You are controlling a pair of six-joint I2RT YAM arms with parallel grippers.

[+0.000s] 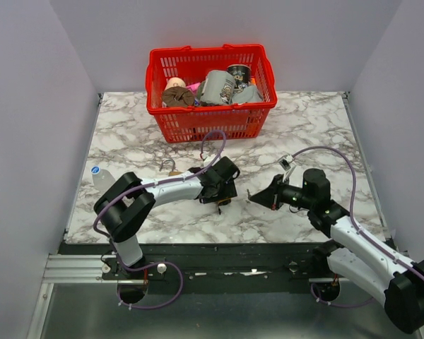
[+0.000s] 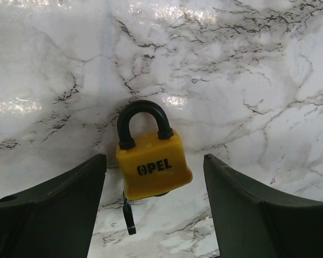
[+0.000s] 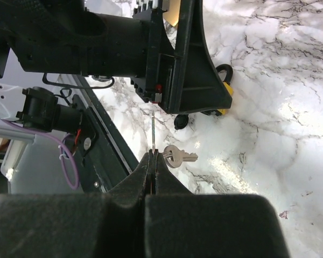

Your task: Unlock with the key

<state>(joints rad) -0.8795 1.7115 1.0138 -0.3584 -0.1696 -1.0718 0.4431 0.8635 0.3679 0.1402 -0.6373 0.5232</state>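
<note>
**Key pinched, padlock not yet entered**

Nearest the bases, just right of the yellow padlock (image 2: 153, 166), the right gripper (image 3: 153, 155) has its fingers pressed together. The key (image 3: 178, 156) sits at their tips, apparently pinched by its bow, near the padlock but not touching it. Over the padlock hangs the left gripper (image 1: 220, 198), fingers spread on either side of the body and gripping nothing. The padlock lies flat on the table with its shackle closed. Beyond it are a brass padlock (image 1: 171, 168) and a red basket (image 1: 210, 92). This looks like the approach. Next, the left fingers probably need to steady the body while the blade lines up with the keyhole, which is hidden.
</note>
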